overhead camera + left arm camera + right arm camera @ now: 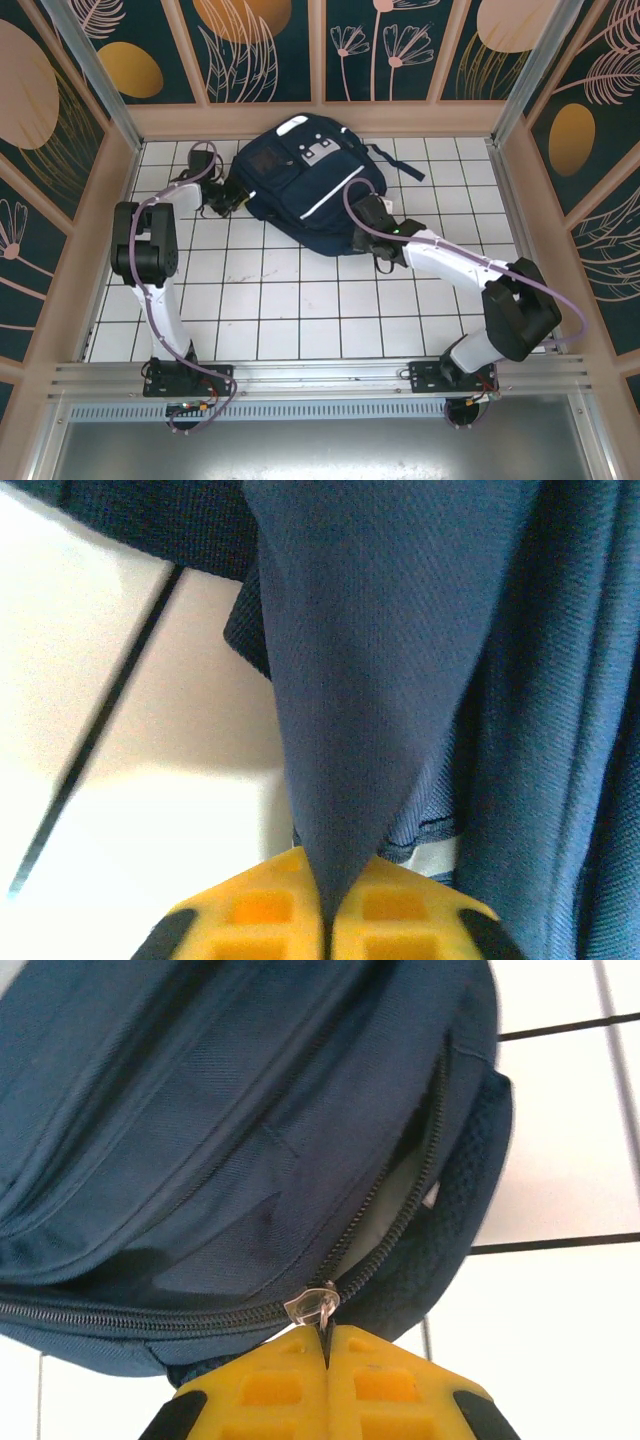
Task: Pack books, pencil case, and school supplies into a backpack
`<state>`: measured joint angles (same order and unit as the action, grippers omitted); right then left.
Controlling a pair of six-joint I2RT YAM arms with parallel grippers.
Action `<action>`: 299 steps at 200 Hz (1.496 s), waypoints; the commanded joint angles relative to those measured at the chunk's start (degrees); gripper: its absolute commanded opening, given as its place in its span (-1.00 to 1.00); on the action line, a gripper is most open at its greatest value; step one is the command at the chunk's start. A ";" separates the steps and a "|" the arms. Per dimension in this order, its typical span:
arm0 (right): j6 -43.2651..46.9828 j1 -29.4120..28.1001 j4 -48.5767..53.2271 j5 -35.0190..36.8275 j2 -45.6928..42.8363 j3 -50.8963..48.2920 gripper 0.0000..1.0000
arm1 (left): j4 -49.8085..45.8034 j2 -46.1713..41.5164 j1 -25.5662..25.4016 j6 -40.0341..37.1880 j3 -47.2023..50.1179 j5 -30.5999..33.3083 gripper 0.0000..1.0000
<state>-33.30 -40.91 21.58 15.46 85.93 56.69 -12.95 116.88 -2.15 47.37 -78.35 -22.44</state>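
Right pincer (327,1334) nips zipper pull (312,1305), left pincer (325,872) backpack (380,660).

The backpack (295,185) lies flat on the table (270,300), toward the far side and about midway across. The left arm stands to its left, and the left gripper (224,198) sits against the backpack's left edge, with a fold of the fabric between its fingers. The right arm reaches in from the near right corner. The right gripper (360,208) meets the backpack's near right edge, fingertips together on the zipper pull (313,1305). A strap (400,162) trails off the backpack's far right side onto the table.
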 commanded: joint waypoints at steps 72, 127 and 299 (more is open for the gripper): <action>4.64 -14.57 -4.81 -13.37 21.89 25.95 -1.00 | 0.33 -22.89 2.53 4.27 21.18 1.50 0.33; 6.30 -16.88 -5.90 -17.57 28.25 33.61 -1.00 | 8.80 -31.20 -8.00 15.14 34.32 -1.38 0.30; 7.28 -4.40 0.95 -3.73 7.93 8.27 -1.00 | -1.41 -31.96 -1.69 10.11 30.45 11.59 -1.00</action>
<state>-26.85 -49.21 16.73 6.00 99.02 68.75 -10.83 87.72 -8.58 61.43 -47.68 -16.58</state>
